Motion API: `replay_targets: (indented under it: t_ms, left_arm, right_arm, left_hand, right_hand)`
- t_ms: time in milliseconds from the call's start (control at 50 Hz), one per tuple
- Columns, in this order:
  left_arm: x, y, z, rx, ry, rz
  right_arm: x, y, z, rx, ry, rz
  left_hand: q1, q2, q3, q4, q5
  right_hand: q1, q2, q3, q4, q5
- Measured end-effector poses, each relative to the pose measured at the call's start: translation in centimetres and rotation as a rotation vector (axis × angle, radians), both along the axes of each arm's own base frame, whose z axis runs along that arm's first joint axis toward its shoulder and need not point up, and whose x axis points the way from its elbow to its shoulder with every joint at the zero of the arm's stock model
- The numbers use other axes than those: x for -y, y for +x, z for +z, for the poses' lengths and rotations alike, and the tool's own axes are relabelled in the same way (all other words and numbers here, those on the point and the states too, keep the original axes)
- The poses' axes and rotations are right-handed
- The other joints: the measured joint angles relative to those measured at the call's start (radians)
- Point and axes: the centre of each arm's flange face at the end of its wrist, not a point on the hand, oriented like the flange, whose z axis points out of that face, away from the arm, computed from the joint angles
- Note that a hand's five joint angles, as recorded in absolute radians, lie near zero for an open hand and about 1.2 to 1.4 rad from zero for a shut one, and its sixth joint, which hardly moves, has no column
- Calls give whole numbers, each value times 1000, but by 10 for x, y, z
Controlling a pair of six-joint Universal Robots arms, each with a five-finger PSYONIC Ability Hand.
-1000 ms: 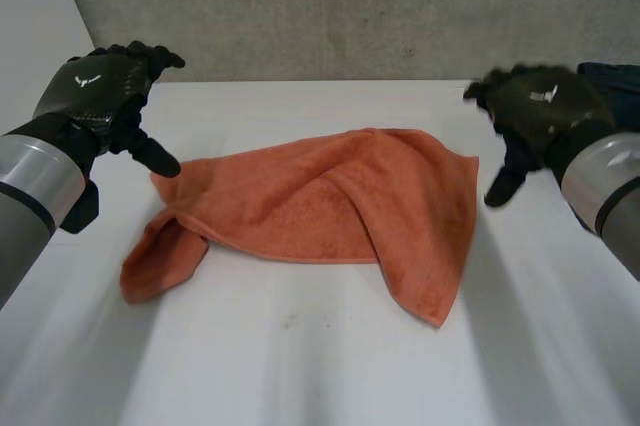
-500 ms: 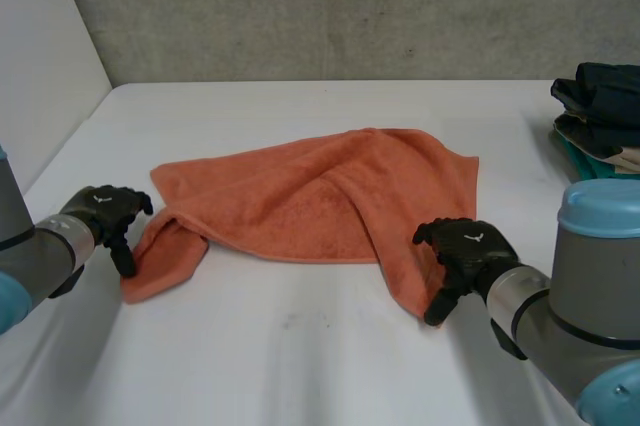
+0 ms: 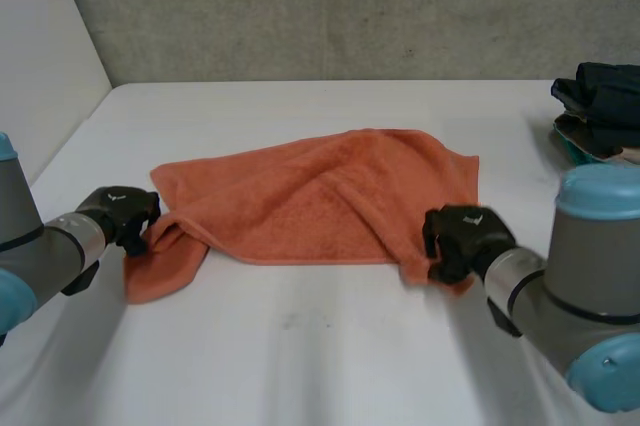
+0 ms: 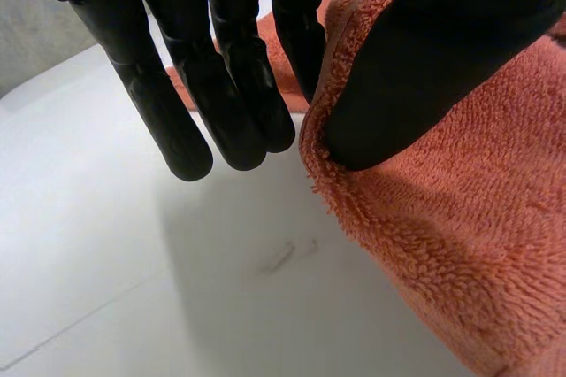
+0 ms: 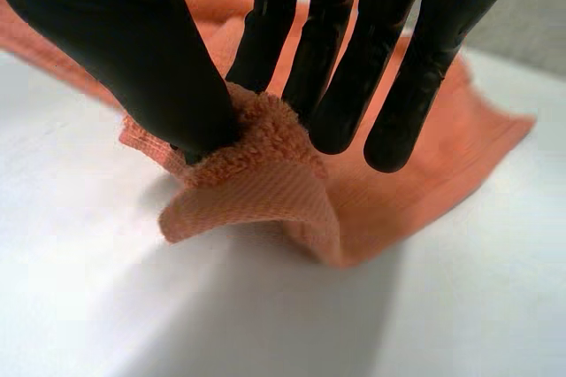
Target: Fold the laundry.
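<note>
Crumpled on the table (image 3: 320, 366) between both hands, orange towel (image 3: 310, 196): looks soft, light, limp, grippy terry. Pinched at a corner by right hand (image 3: 460, 236), at its edge by left hand (image 3: 122, 214). Best held by corners.

Even light, soft shadow under towel (image 5: 265, 204)

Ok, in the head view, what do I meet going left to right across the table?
Left hand → orange towel → right hand → stack of dark clothes at the table's far right edge.
</note>
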Motion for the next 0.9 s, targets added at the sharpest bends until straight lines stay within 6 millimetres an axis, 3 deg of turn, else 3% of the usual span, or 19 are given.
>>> replay_targets:
  t_ms: [80, 100, 120, 160, 220, 260, 360, 460, 640, 720, 820, 840, 880, 900]
  left_arm:
    - [-2, -1, 8, 0, -16, -4]
    - [-7, -3, 24, -2, -51, -10]
    - [-7, -3, 24, -2, -51, -10]
    - [-14, -4, 49, -7, -107, -17]
    - [-21, -5, 66, -10, -149, -23]
    - [-32, -6, 91, -16, -220, -36]
    - [-47, -12, 109, -21, -282, -63]
    - [-47, -18, 100, -17, -265, -84]
    - [-21, -29, 69, -6, -192, -97]
    - [-6, -31, 61, -4, -185, -99]
    - [30, -40, 77, -12, -312, -102]
    - [45, -44, 95, -21, -413, -97]
    - [59, -47, 116, -33, -526, -87]
    - [70, -49, 139, -48, -641, -72]
  right_arm:
    - [1, -3, 16, -37, -55, 10]
    - [0, -9, 34, -112, -117, 31]
    - [0, -9, 34, -112, -117, 31]
    - [-1, -19, 52, -229, -171, 57]
    - [-2, -26, 62, -301, -195, 71]
    - [-2, -34, 73, -381, -218, 83]
    - [2, -37, 76, -404, -215, 86]
    - [15, -33, 56, -371, -159, 79]
    - [40, -28, 13, -366, -54, 83]
    - [51, -24, 12, -376, -77, 88]
    - [82, -13, 41, -357, -234, 68]
    - [98, -8, 64, -322, -340, 42]
    - [111, -3, 88, -280, -447, 15]
    - [121, 0, 111, -234, -548, -12]
  left_hand:
    - [0, 0, 0, 0, 0]
    - [0, 0, 0, 0, 0]
    - [0, 0, 0, 0, 0]
    - [0, 0, 0, 0, 0]
    - [0, 0, 0, 0, 0]
    - [0, 0, 0, 0, 0]
    - [0, 0, 0, 1, 0]
    - [0, 0, 0, 1, 0]
    - [0, 0, 0, 1, 0]
    - [0, 0, 0, 1, 0]
    - [0, 4, 5, 3, 0]
    - [0, 5, 6, 5, 0]
    - [0, 5, 6, 5, 0]
    - [0, 5, 6, 5, 0]
  right_hand:
    - [0, 0, 0, 0, 1]
    - [0, 0, 0, 0, 1]
    - [0, 0, 0, 0, 1]
    - [0, 0, 0, 0, 1]
    - [0, 0, 0, 0, 1]
    - [0, 0, 0, 0, 1]
    - [0, 0, 0, 0, 1]
    - [11, 0, 0, 0, 5]
    - [11, 0, 0, 0, 9]
    - [11, 0, 0, 0, 9]
    - [11, 0, 0, 0, 9]
    - [11, 0, 0, 0, 9]
    - [11, 0, 0, 0, 9]
    - [11, 0, 0, 0, 9]
